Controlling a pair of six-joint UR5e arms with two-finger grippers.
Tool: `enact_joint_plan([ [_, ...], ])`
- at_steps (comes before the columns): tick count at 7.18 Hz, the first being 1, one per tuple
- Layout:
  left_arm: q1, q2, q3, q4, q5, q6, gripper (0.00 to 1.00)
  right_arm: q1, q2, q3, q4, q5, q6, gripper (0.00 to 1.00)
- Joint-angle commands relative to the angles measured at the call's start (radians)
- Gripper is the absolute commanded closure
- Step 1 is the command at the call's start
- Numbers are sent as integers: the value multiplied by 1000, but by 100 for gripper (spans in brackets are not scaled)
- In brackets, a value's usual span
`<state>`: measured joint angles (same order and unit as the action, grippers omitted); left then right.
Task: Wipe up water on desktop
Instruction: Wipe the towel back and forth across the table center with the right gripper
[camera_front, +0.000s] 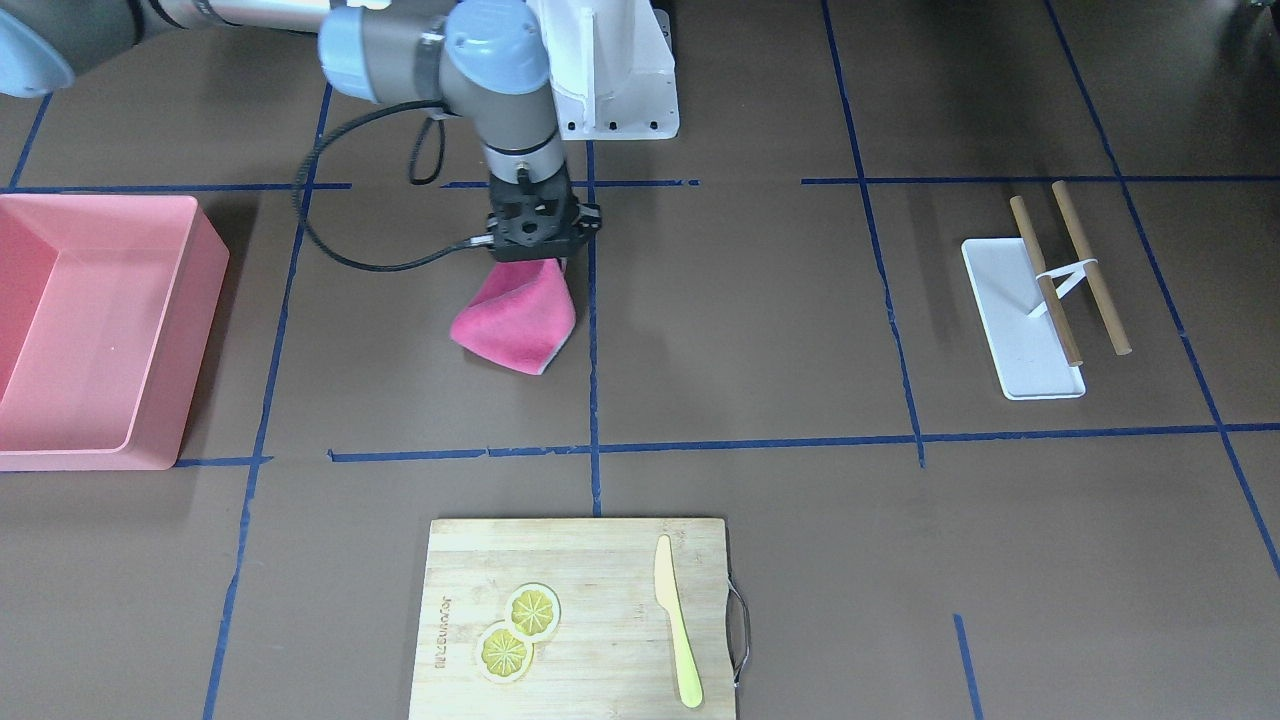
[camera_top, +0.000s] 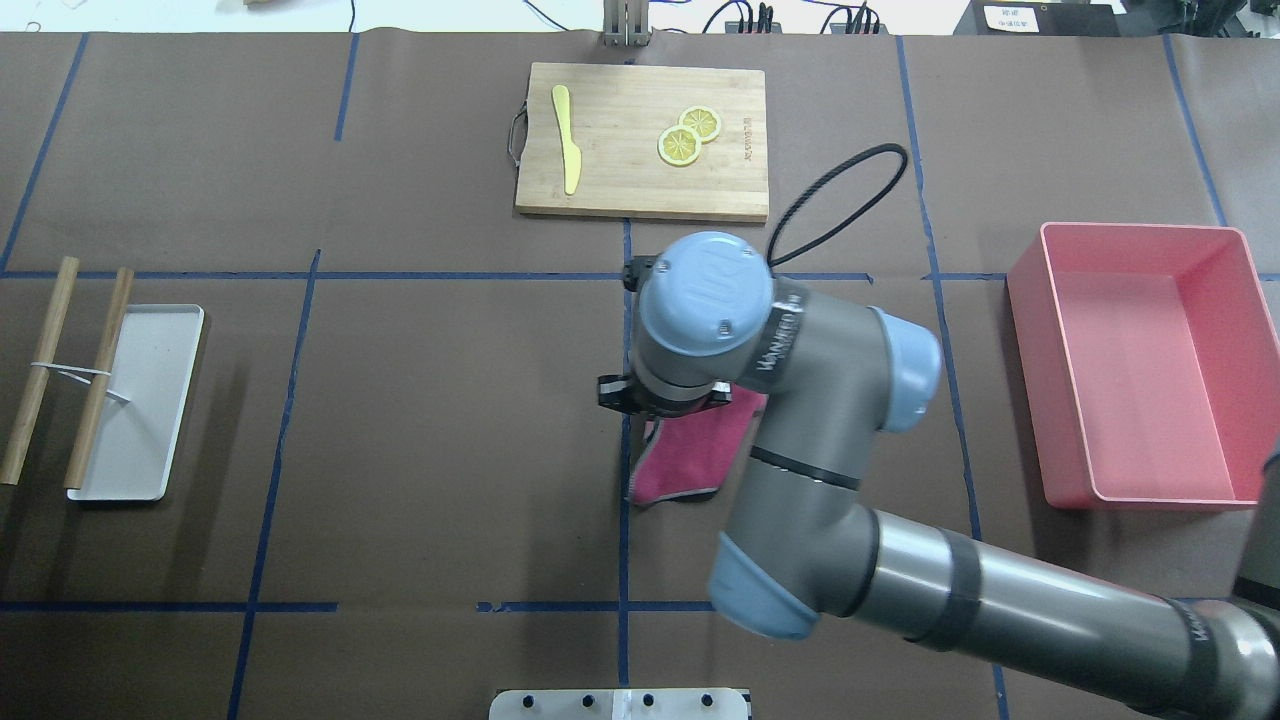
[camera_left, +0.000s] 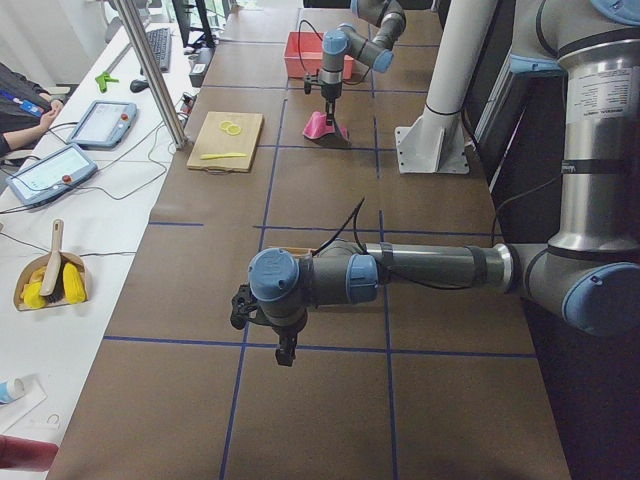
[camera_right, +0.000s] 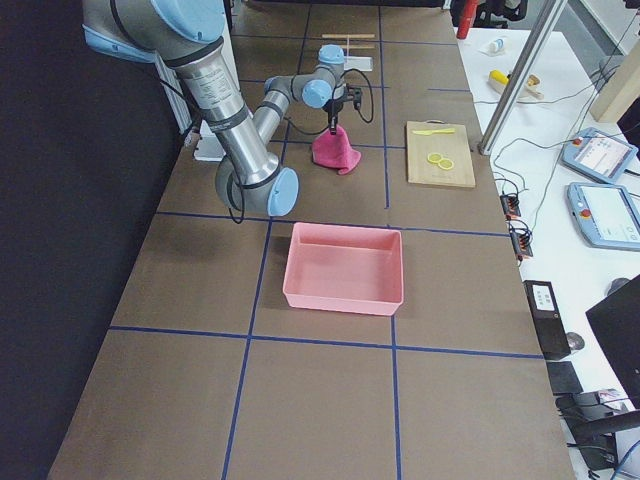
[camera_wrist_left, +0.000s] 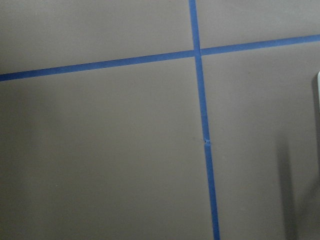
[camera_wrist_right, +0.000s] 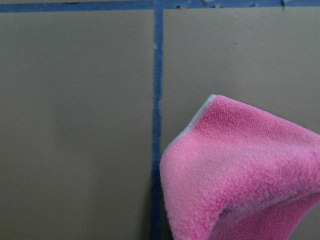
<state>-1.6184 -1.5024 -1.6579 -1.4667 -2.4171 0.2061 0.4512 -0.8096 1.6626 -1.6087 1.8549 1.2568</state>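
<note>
The desktop (camera_front: 750, 330) is a dark-brown surface with a grid of blue tape lines. I see no water on it. My right gripper (camera_front: 540, 258) points down over the middle of the desktop and is shut on the top of a pink cloth (camera_front: 515, 318). The cloth hangs down and its lower edge rests on the desktop beside a blue line (camera_wrist_right: 157, 100). It also shows in the overhead view (camera_top: 690, 455) and the right wrist view (camera_wrist_right: 245, 170). My left gripper (camera_left: 285, 352) hangs over bare desktop far from the cloth; I cannot tell whether it is open or shut.
A pink bin (camera_front: 90, 330) stands on my right side. A bamboo cutting board (camera_front: 580, 610) with two lemon slices and a yellow knife lies at the far edge. A white tray (camera_front: 1015, 320) with two brown sticks lies on my left side.
</note>
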Motion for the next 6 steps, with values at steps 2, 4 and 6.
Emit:
enact_joint_plan([
  [2,0,1,-2,-1,-8,-1,0,1,-78,39,0,0,-3,100],
  [4,0,1,-2,-1,-8,-1,0,38,-245,170,-3,12,-127,100],
  [6,0,1,-2,-1,-8,-1,0,82,-400,254,-2,12,-261,100],
])
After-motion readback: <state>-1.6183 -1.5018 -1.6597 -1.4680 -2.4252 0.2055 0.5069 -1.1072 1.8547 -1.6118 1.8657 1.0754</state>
